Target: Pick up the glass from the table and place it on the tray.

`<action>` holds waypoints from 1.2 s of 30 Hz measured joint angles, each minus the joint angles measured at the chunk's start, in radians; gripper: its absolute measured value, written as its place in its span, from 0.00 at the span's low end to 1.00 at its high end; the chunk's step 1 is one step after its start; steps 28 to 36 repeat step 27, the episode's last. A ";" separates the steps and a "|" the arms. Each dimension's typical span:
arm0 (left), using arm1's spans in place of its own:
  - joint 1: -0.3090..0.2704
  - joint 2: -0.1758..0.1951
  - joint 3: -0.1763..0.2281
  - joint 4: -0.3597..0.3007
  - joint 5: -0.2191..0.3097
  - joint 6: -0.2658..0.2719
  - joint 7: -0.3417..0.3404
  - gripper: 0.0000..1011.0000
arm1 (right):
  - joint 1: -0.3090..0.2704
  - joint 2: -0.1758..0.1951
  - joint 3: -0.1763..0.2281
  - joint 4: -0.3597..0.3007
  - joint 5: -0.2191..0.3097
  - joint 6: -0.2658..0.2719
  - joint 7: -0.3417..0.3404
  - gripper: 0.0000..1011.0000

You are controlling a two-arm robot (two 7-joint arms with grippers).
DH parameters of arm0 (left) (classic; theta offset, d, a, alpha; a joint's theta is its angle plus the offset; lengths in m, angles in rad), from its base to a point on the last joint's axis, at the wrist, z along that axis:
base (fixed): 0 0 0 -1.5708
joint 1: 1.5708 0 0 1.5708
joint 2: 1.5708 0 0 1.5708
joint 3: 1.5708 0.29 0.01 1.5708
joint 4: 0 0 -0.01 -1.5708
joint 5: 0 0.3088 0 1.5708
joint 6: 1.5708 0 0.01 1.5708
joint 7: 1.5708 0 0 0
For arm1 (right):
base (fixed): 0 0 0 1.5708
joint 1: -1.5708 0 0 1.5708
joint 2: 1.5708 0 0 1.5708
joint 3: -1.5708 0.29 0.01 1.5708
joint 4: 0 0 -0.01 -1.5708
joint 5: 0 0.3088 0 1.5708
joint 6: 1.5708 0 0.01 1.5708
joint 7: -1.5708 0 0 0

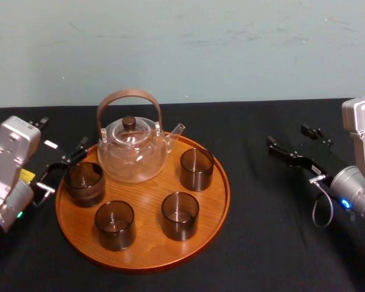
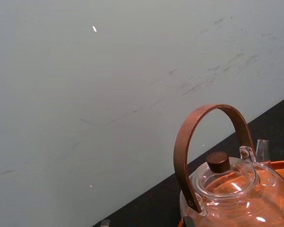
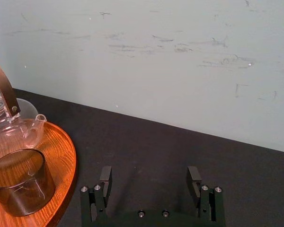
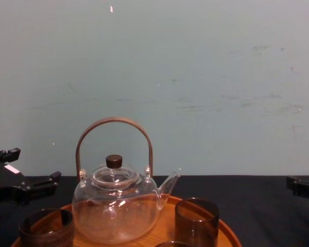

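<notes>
- Nearest to the head camera stand two dark glasses at the front of the tray point(image 1: 147, 260): the front-left glass point(image 1: 114, 225) and the front-right glass point(image 1: 180, 215), side by side but apart.
- Behind the front-left one, the glass point(image 1: 84, 182) of the task is already on the tray, at its left side and just inside the low rim. It is dark and see-through like the others.
- Just beside this glass, on its outer left side, is the left gripper point(image 1: 64, 164). Its black fingers are spread and point toward the back of the tray. I cannot tell if a finger touches the glass wall.
- At the right of this glass stands the clear teapot point(image 1: 132, 155), with a brown arched handle, a dark knob on its lid and its spout toward the right.
- One more glass, the back-right glass point(image 1: 196, 169), stands near the spout.
- Round and orange-brown, the tray lies on the black counter point(image 1: 274, 243), and it is much wider than the teapot.
- Well apart from the tray, over the right side of the counter, is the right gripper point(image 3: 150, 178). Its two fingers are wide apart and hold nothing.
- Behind the counter there is a pale green wall point(image 1: 231, 48) with some scuff marks.
</notes>
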 joint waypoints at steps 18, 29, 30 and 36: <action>0.000 0.000 0.000 0.000 0.000 0.000 0.000 0.99 | 0.001 0.002 -0.002 -0.003 0.002 0.001 0.001 0.99; 0.000 0.000 0.000 0.000 0.000 0.000 0.000 0.99 | 0.001 0.003 -0.003 -0.003 0.003 0.001 0.002 0.99; 0.000 0.000 0.000 0.000 0.000 0.000 0.000 0.99 | 0.001 0.003 -0.003 -0.003 0.003 0.001 0.002 0.99; 0.000 0.000 0.000 0.000 0.000 0.000 0.000 0.99 | 0.001 0.003 -0.003 -0.003 0.003 0.001 0.002 0.99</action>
